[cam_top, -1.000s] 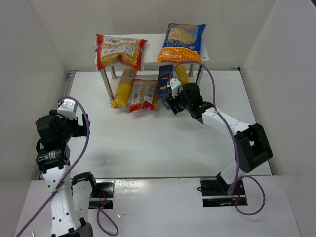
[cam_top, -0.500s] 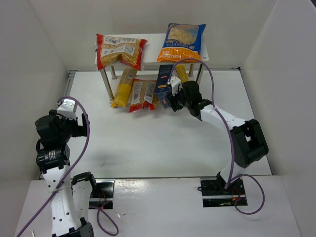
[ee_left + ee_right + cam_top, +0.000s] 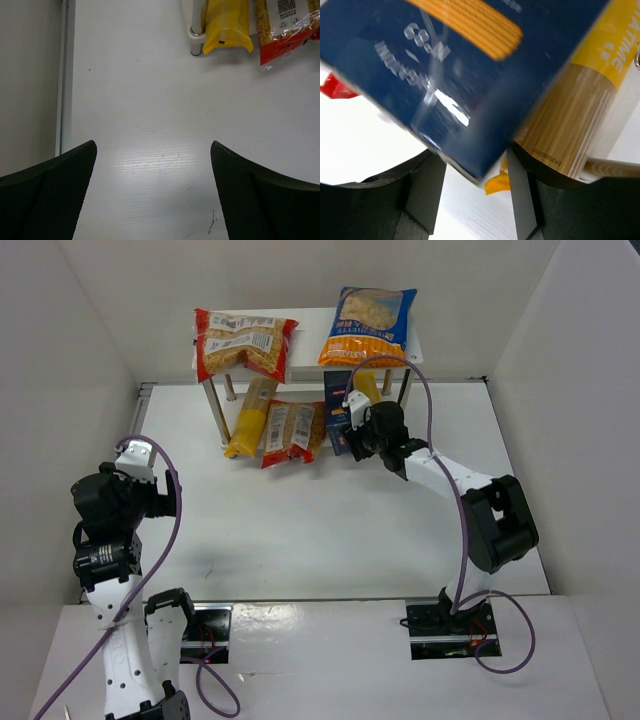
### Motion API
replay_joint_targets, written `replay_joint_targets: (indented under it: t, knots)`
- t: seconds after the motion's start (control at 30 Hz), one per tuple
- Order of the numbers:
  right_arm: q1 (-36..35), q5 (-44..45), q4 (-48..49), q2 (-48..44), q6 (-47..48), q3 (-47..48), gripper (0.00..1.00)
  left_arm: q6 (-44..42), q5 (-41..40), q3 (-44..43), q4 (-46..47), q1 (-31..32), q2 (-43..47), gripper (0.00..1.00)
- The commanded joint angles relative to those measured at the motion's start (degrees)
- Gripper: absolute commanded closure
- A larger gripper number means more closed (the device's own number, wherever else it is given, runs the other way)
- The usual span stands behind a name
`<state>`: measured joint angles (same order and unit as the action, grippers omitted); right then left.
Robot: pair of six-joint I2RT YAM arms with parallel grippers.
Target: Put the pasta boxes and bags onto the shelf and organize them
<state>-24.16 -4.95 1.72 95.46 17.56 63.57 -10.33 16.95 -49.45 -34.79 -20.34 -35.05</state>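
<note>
Overhead, the right claw [image 3: 350,432] grips the blue pasta box [image 3: 337,420] low beside the shelf [image 3: 308,324]; a leg [image 3: 405,392] may snag it. Left wrist: left claw [image 3: 152,200] gapes idle. Right wrist: tilted box crowds 1 yellow bag [image 3: 570,125], risking a slip.

Overhead rear view over whole table [image 3: 300,525]; wrist cameras low, toward shelf [image 3: 310,322].
</note>
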Motion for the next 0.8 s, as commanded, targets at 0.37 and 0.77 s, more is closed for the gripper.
replay_joint_targets:
  t: [0.37, 0.77]
  knots:
    - [2.81, 4.34, 5.93, 4.73, 0.81, 5.5, 0.44, -0.31, 1.51, 0.06, 1.12, -0.4, -0.37, 0.0]
    - [1.05, 2.48, 3.3, 5.26, 0.27, 7.53, 0.45, -0.31, 1.51, 0.06, 1.12, -0.4, -0.37, 0.0]
